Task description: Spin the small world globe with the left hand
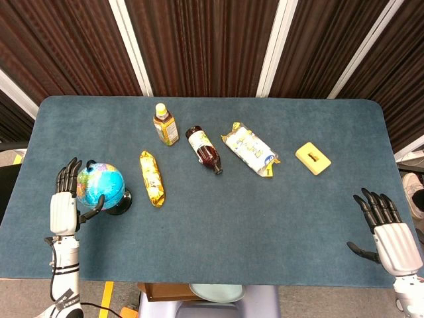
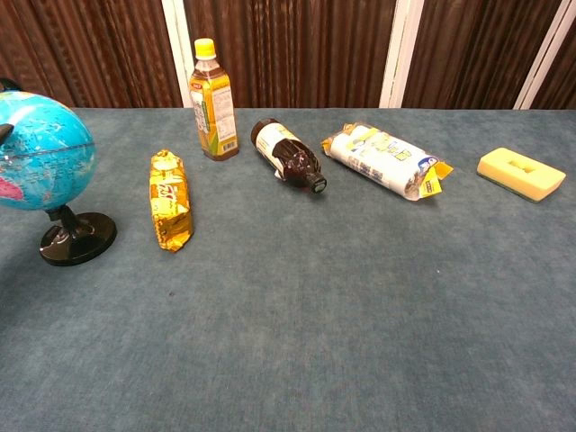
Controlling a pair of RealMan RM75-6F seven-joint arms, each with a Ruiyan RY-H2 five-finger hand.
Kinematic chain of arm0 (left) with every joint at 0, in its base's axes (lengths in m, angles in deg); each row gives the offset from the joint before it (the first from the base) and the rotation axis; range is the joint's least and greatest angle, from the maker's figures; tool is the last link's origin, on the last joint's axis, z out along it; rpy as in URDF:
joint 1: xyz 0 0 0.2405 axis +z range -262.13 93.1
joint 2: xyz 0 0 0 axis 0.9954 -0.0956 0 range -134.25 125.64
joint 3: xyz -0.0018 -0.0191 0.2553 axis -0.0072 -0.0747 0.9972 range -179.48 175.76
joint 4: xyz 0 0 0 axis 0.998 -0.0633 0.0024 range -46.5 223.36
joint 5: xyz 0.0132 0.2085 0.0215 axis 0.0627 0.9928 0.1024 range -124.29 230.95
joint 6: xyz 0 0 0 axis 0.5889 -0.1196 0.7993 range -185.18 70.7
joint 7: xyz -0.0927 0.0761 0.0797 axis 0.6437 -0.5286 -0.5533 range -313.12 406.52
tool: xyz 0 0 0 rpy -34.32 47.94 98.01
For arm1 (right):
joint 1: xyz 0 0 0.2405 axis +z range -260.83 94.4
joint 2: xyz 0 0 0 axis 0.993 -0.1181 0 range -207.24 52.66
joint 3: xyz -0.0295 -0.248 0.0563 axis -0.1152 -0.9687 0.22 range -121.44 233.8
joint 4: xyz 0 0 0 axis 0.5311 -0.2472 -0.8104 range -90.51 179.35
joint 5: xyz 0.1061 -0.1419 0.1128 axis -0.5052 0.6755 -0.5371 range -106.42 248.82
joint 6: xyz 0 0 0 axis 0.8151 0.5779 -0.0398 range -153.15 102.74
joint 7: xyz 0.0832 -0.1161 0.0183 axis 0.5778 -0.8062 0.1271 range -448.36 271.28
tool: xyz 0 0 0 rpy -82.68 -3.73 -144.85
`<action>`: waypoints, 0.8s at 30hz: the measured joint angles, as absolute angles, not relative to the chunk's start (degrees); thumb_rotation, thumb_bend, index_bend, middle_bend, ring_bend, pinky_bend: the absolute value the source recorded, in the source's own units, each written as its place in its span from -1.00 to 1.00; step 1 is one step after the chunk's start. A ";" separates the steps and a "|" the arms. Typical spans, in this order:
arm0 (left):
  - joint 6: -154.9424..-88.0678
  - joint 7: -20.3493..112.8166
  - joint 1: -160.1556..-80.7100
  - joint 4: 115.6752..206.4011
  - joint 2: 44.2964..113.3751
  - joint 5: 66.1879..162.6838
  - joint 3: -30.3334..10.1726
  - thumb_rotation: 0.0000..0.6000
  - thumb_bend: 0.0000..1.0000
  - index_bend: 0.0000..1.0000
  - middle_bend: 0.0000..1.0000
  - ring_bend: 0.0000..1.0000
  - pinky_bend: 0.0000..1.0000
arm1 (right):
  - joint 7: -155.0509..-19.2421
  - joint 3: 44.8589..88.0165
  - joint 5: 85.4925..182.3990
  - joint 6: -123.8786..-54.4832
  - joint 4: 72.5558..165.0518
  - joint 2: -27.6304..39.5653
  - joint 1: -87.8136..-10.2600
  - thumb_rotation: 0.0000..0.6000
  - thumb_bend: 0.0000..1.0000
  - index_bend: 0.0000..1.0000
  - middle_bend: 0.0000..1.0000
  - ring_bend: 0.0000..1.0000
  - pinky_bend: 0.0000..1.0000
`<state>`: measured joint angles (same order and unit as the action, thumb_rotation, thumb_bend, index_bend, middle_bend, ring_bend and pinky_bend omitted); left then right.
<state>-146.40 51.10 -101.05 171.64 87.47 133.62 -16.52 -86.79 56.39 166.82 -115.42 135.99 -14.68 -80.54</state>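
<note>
Right hand (image 1: 386, 228) sits at the near right edge of the table (image 1: 265, 218), fingers spread, holding nothing. Over on the near left, the left hand (image 1: 65, 205) is up against the globe (image 1: 98, 187) — fingers fanned beside it, thumb at its front, contact unclear. Farther back: gold snack pack (image 1: 152, 177), fallen dark bottle (image 1: 204, 150), upright yellow-capped bottle (image 1: 165, 124).

Both views are evenly and brightly lit from above, with soft, short shadows close under each thing. The globe (image 2: 40, 151) carries a faint sheen on its upper curve, and the foil snack pack (image 2: 170, 200) glints. Focus is sharp across the desk (image 1: 218, 218) in both views. In the head view the desk edges bow slightly. The curtains behind stay dark.
</note>
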 measured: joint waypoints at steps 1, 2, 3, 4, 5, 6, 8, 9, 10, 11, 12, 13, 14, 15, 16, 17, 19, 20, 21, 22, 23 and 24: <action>-146.31 51.18 -100.99 171.75 87.32 133.53 -16.51 1.00 -0.33 -1.00 -1.00 -1.00 -0.99 | -86.85 56.38 166.82 -115.39 136.00 -14.66 -80.54 1.00 -0.88 -1.00 -1.00 -1.00 -1.00; -146.27 51.27 -100.87 171.94 87.08 133.45 -16.47 1.00 -0.33 -1.00 -1.00 -1.00 -0.99 | -86.90 56.38 166.81 -115.38 136.01 -14.64 -80.53 1.00 -0.88 -1.00 -1.00 -1.00 -1.00; -146.27 51.36 -100.74 172.10 86.90 133.41 -16.42 1.00 -0.33 -1.00 -1.00 -1.00 -0.99 | -86.98 56.37 166.83 -115.36 136.03 -14.62 -80.53 1.00 -0.88 -1.00 -1.00 -1.00 -1.00; -146.34 51.46 -100.59 172.22 86.74 133.38 -16.37 1.00 -0.32 -1.00 -1.00 -1.00 -0.99 | -87.03 56.36 166.84 -115.35 136.05 -14.61 -80.53 1.00 -0.88 -1.00 -1.00 -1.00 -1.00; -146.47 51.63 -100.40 172.34 86.54 133.35 -16.32 1.00 -0.32 -1.00 -1.00 -1.00 -0.99 | -87.06 56.36 166.84 -115.33 136.07 -14.60 -80.53 1.00 -0.88 -1.00 -1.00 -1.00 -1.00; -146.53 51.76 -100.27 172.40 86.40 133.31 -16.29 1.00 -0.32 -1.00 -1.00 -1.00 -0.99 | -87.11 56.37 166.82 -115.33 136.08 -14.59 -80.52 1.00 -0.88 -1.00 -1.00 -1.00 -1.00; -146.50 51.98 -100.06 172.45 86.09 133.05 -16.26 1.00 -0.33 -1.00 -1.00 -1.00 -0.99 | -87.16 56.38 166.78 -115.30 136.06 -14.56 -80.52 1.00 -0.88 -1.00 -1.00 -1.00 -1.00; -146.43 52.05 -99.97 172.44 85.97 132.89 -16.24 1.00 -0.33 -1.00 -1.00 -1.00 -0.99 | -87.19 56.39 166.77 -115.30 136.06 -14.54 -80.52 1.00 -0.88 -1.00 -1.00 -1.00 -1.00; -146.34 52.13 -99.87 172.40 85.86 132.73 -16.21 1.00 -0.33 -1.00 -1.00 -1.00 -0.99 | -87.24 56.40 166.77 -115.31 136.06 -14.53 -80.52 1.00 -0.88 -1.00 -1.00 -1.00 -1.00; -146.17 52.31 -99.77 172.28 85.73 132.49 -16.19 1.00 -0.33 -1.00 -1.00 -1.00 -0.99 | -87.27 56.41 166.77 -115.32 136.05 -14.51 -80.52 1.00 -0.88 -1.00 -1.00 -1.00 -1.00; -146.02 52.45 -99.71 172.13 85.64 132.31 -16.19 1.00 -0.33 -1.00 -1.00 -1.00 -0.99 | -87.30 56.41 166.77 -115.33 136.06 -14.49 -80.53 1.00 -0.88 -1.00 -1.00 -1.00 -1.00; -145.88 52.62 -99.67 171.94 85.57 132.14 -16.21 1.00 -0.33 -1.00 -1.00 -1.00 -0.99 | -87.35 56.42 166.76 -115.33 136.07 -14.48 -80.53 1.00 -0.88 -1.00 -1.00 -1.00 -1.00; -145.70 52.85 -99.62 171.66 85.48 131.91 -16.24 1.00 -0.33 -1.00 -1.00 -1.00 -0.99 | -87.41 56.43 166.75 -115.33 136.08 -14.47 -80.53 1.00 -0.88 -1.00 -1.00 -1.00 -1.00; -145.58 53.01 -99.59 171.44 85.43 131.76 -16.29 1.00 -0.33 -1.00 -1.00 -1.00 -0.99 | -87.50 56.44 166.73 -115.32 136.10 -14.44 -80.54 1.00 -0.88 -1.00 -1.00 -1.00 -1.00; -145.49 53.19 -99.56 171.22 85.38 131.62 -16.34 1.00 -0.33 -1.00 -1.00 -1.00 -0.99 | -87.55 56.44 166.71 -115.28 136.11 -14.42 -80.53 1.00 -0.88 -1.00 -1.00 -1.00 -1.00; -145.41 53.42 -99.51 171.00 85.30 131.47 -16.40 1.00 -0.33 -1.00 -1.00 -1.00 -0.99 | -87.60 56.43 166.68 -115.24 136.13 -14.40 -80.53 1.00 -0.88 -1.00 -1.00 -1.00 -1.00; -145.36 53.77 -99.40 170.72 85.16 131.34 -16.45 1.00 -0.33 -1.00 -1.00 -1.00 -0.99 | -87.76 56.44 166.64 -115.15 136.14 -14.33 -80.50 1.00 -0.88 -1.00 -1.00 -1.00 -1.00; -145.36 53.96 -99.32 170.53 85.06 131.29 -16.48 1.00 -0.33 -1.00 -1.00 -1.00 -0.99 | -87.86 56.44 166.63 -115.10 136.14 -14.29 -80.48 1.00 -0.88 -1.00 -1.00 -1.00 -1.00; -145.38 54.09 -99.25 170.41 84.98 131.26 -16.49 1.00 -0.33 -1.00 -1.00 -1.00 -0.99 | -87.98 56.44 166.61 -114.99 136.14 -14.23 -80.45 1.00 -0.88 -1.00 -1.00 -1.00 -1.00; -145.39 54.21 -99.19 170.33 84.92 131.22 -16.50 1.00 -0.33 -1.00 -1.00 -1.00 -0.98 | -88.05 56.44 166.59 -114.91 136.14 -14.19 -80.42 1.00 -0.88 -1.00 -1.00 -1.00 -1.00; -145.40 54.38 -99.12 170.24 84.84 131.16 -16.53 1.00 -0.33 -1.00 -1.00 -1.00 -0.98 | -88.13 56.43 166.57 -114.83 136.15 -14.15 -80.39 1.00 -0.88 -1.00 -1.00 -1.00 -1.00; -145.40 54.50 -99.08 170.18 84.80 131.10 -16.56 1.00 -0.33 -1.00 -1.00 -1.00 -0.98 | -88.26 56.43 166.53 -114.74 136.17 -14.11 -80.36 1.00 -0.88 -1.00 -1.00 -1.00 -1.00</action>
